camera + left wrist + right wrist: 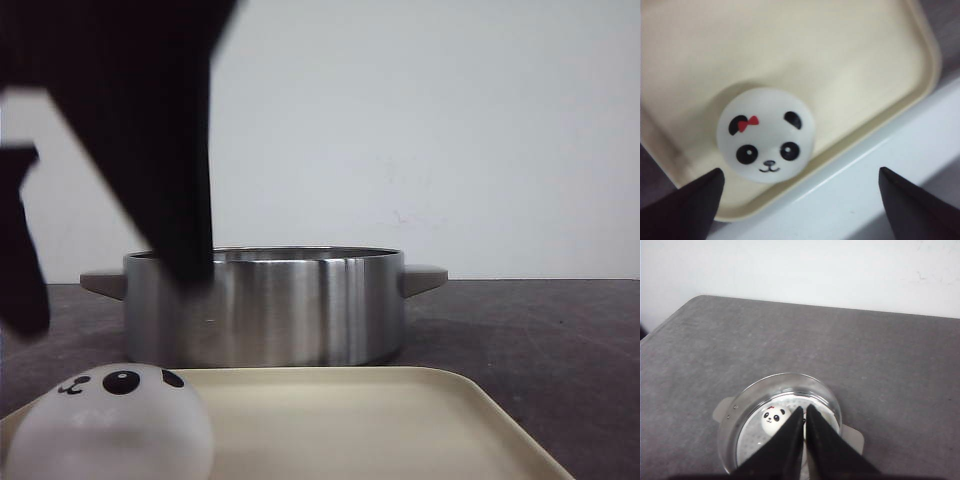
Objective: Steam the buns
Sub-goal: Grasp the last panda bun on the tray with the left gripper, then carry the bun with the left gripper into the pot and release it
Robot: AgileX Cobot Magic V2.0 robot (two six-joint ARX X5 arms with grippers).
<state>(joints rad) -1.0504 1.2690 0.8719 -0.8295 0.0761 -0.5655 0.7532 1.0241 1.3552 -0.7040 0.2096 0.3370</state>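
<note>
Front view shows a steel pot (265,305) with two grey side handles standing on the dark grey desk (540,330), just behind a cream tray (400,420). One panda bun (108,425) sits at the near left corner of the tray, its black ears and eye patches facing up. A dark arm hangs over the left part of the picture, in front of the pot's left side; its tool cannot be made out from here.

Left wrist view looks down on that bun (766,134): a white dome with black ears, eye patches, a small smile and a red bow on one ear. It rests on the tray (840,55) near a rounded corner. The left tool (800,200) has its dark fingertips (687,207) spread wide apart, with nothing between them.

Right wrist view looks down into the pot (782,415), where another panda bun (775,418) lies on the pale perforated insert. The right tool (804,412) is above the pot with its fingers pressed together, holding nothing.

No brand, label or writing can be read on anything.
</note>
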